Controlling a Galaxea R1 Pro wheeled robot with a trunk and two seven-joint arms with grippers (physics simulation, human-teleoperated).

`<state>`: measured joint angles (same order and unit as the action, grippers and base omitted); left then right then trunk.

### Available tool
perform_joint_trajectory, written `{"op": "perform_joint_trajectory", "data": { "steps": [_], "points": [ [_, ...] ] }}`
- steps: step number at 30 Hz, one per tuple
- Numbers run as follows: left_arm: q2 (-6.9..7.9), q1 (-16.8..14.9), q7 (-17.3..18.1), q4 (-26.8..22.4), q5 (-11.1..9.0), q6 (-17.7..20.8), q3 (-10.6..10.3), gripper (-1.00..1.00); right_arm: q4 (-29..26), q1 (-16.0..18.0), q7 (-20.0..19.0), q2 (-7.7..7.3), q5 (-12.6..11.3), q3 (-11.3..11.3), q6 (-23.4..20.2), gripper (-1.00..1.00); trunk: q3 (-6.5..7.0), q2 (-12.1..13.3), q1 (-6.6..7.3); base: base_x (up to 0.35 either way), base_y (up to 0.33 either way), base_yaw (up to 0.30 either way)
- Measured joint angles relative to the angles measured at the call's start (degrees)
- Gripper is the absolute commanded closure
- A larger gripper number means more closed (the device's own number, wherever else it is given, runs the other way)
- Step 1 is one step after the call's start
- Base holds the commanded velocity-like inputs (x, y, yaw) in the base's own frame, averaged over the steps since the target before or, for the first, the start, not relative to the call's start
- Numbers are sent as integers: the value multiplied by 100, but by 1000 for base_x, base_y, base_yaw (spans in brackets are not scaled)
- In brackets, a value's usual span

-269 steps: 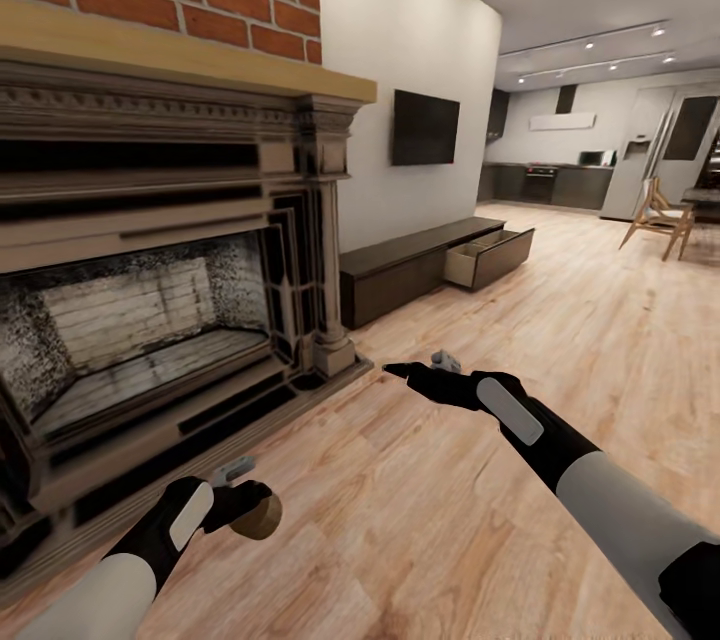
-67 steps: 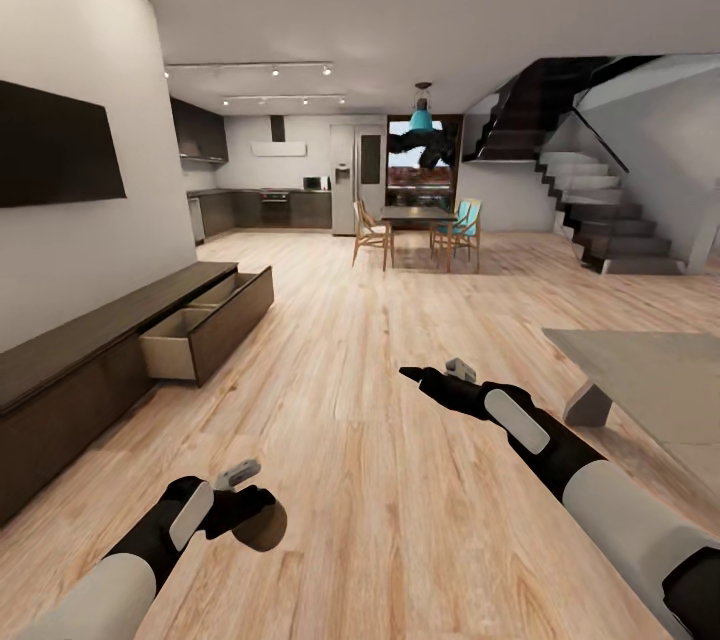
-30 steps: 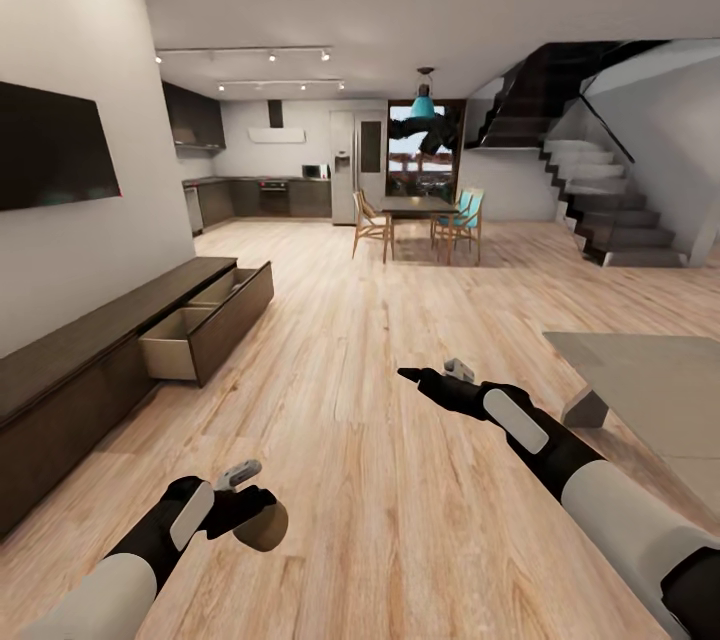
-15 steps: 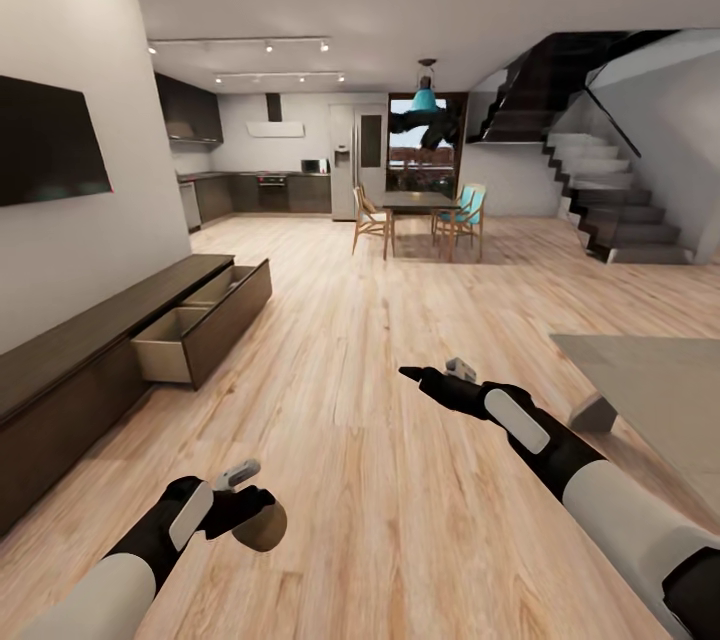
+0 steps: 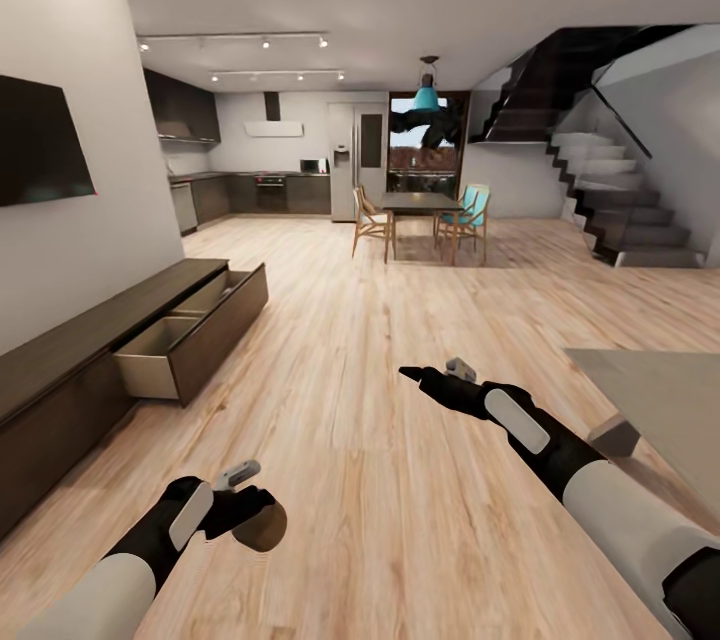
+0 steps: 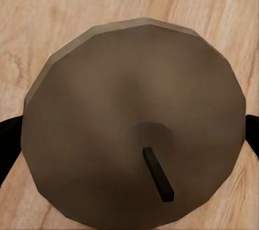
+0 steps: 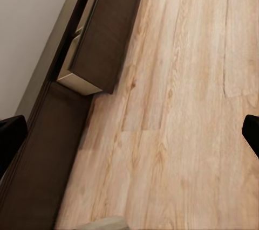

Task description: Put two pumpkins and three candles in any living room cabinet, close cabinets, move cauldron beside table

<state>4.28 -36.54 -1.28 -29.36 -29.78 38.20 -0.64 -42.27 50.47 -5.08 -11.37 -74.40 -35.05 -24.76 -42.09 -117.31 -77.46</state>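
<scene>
Left tool clamps candle; right tool open, empty. Candle may slip before reaching far-left open drawer.

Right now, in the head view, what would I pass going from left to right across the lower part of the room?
The cabinet with its open drawer → the left claw holding a candle → the right claw → the grey table.
</scene>
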Motion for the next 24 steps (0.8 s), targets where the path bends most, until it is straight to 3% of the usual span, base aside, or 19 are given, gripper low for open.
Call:
{"op": "perform_joint_trajectory", "data": {
  "steps": [24],
  "points": [
    [8, 0, 3, 0, 1, 26, 2, 100, 1, 0, 9, 0, 8, 0, 0, -100, 0, 0, 0, 337, 0, 0]
  ]
}}
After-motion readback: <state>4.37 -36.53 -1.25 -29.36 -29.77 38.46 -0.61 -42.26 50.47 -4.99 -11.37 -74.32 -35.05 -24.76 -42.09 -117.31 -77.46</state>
